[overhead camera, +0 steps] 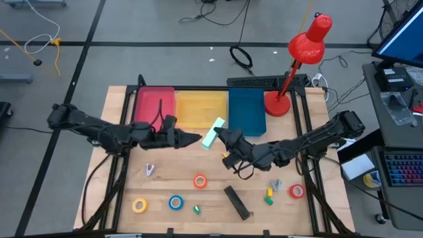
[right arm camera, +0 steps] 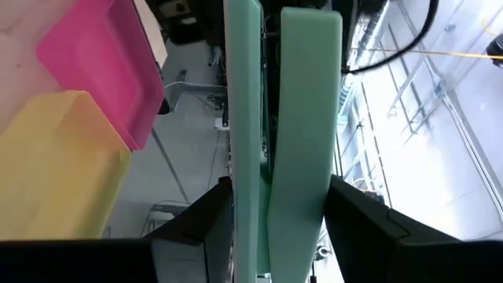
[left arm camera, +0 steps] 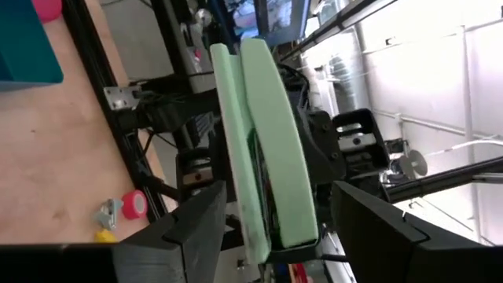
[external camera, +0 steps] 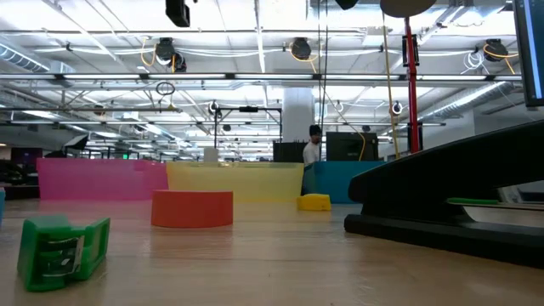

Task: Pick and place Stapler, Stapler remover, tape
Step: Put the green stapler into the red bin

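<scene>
A mint-green stapler (overhead camera: 213, 134) hangs above the table's middle, just in front of the yellow bin (overhead camera: 201, 109). My left gripper (overhead camera: 197, 139) reaches it from the left and my right gripper (overhead camera: 223, 137) from the right; only the right is shut on it. A black stapler (overhead camera: 236, 201) lies on the table near the front. The tape lies flat as separate rings: yellow (overhead camera: 139, 205), blue (overhead camera: 175, 202), orange (overhead camera: 199, 180) and red (overhead camera: 297, 192). Stapler removers lie at the left (overhead camera: 150, 170), at the right (overhead camera: 275, 186), and, in green, near the front (external camera: 64, 248). My left gripper reaches for the mint stapler with its two fingers still open, one on the base side (left arm camera: 233, 206) and one on the top-arm side. The fingers come in level from the table's left. The stapler is lifted clear of the table. My right gripper pinches the same stapler across its base (right arm camera: 236, 189) and top arm (right arm camera: 318, 189). Its fingers come in level from the table's right, at the end opposite my left gripper.
Pink (overhead camera: 154, 106), yellow and blue (overhead camera: 246, 111) bins stand in a row at the table's far edge. A red desk lamp (overhead camera: 307, 46) has its base (overhead camera: 277, 104) at the far right. A small yellow-and-green piece (overhead camera: 269, 197) lies by the red tape.
</scene>
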Tool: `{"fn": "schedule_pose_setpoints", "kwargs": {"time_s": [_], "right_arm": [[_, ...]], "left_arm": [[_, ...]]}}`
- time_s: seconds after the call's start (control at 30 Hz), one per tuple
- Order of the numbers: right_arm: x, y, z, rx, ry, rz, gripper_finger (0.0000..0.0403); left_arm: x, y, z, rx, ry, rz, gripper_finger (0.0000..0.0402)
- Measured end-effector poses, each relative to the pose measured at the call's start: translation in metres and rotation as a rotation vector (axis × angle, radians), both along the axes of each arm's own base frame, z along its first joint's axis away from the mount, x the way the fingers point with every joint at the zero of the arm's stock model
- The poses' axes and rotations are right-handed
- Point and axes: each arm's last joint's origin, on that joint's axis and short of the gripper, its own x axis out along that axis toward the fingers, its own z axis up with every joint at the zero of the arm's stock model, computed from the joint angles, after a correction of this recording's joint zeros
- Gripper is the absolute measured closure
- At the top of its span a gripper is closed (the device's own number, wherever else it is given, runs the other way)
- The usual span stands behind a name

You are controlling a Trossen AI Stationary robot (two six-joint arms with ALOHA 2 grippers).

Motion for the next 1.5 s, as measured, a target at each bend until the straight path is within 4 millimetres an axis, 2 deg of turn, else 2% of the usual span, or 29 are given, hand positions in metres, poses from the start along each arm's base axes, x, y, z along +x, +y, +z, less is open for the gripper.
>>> {"fn": "schedule_pose_setpoints", "kwargs": {"time_s": [0.2,0.37,0.5,0.63,0.73,0.9,1.0,1.2,1.5], "right_arm": [[-0.001,0.000,0.000,-0.007,0.003,-0.022,0.0242],[-0.001,-0.002,-0.003,-0.032,0.049,-0.057,0.0242],[-0.001,-0.004,-0.007,-0.048,0.093,-0.064,0.0242],[0.000,-0.008,-0.011,-0.045,0.116,-0.079,0.0243],[0.000,-0.013,-0.011,-0.048,0.118,-0.121,0.0243],[0.001,-0.018,-0.011,-0.051,0.119,-0.156,0.0243],[0.002,-0.021,-0.011,-0.065,0.131,-0.160,0.0243],[0.003,-0.023,-0.011,-0.070,0.136,-0.158,0.0243],[0.002,-0.023,-0.011,-0.063,0.131,-0.162,0.0243]], "left_arm": [[0.004,0.000,-0.004,0.015,0.019,0.002,0.0174],[0.000,0.000,0.001,0.074,0.001,0.011,0.0174],[0.000,0.001,0.016,0.185,-0.019,0.043,0.0174],[0.001,-0.002,0.043,0.398,0.008,0.069,0.0174],[0.000,-0.007,0.059,0.518,0.119,0.069,0.0174],[0.003,-0.018,0.081,0.621,0.345,0.077,0.0174],[0.014,-0.023,0.091,0.663,0.437,0.070,0.0174],[0.042,-0.025,0.098,0.704,0.585,0.055,0.0174],[0.070,-0.007,0.109,0.726,0.765,0.010,0.0174]]}}
